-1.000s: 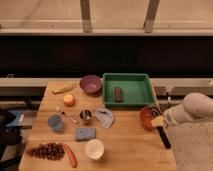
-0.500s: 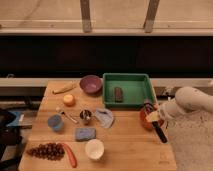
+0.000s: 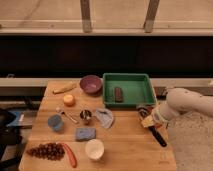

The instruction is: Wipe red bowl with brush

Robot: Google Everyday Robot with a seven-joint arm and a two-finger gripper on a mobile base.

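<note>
The red bowl [image 3: 142, 111] sits near the table's right edge, just below the green tray, and only bits of its reddish rim show. The white arm reaches in from the right. My gripper [image 3: 150, 120] hangs over the bowl and covers most of it. It is shut on the brush [image 3: 159, 137], whose black handle slants down and right toward the table edge. The dark and grey end up and left of the gripper's fingers is the brush head, right over the bowl.
The green tray [image 3: 128, 76] holds a dark bar [image 3: 118, 94]. Further left are a purple bowl [image 3: 90, 84], banana [image 3: 65, 88], orange [image 3: 69, 100], blue cup [image 3: 55, 122], metal cup [image 3: 86, 116] and grey cloth [image 3: 104, 117]. A blue sponge [image 3: 85, 133], white cup [image 3: 94, 148], grapes [image 3: 45, 150] and red chili [image 3: 71, 155] lie in front.
The arm has swung left with the brush, so the gripper now covers the red bowl, which showed more fully a second ago. Nothing else on the table moved.
</note>
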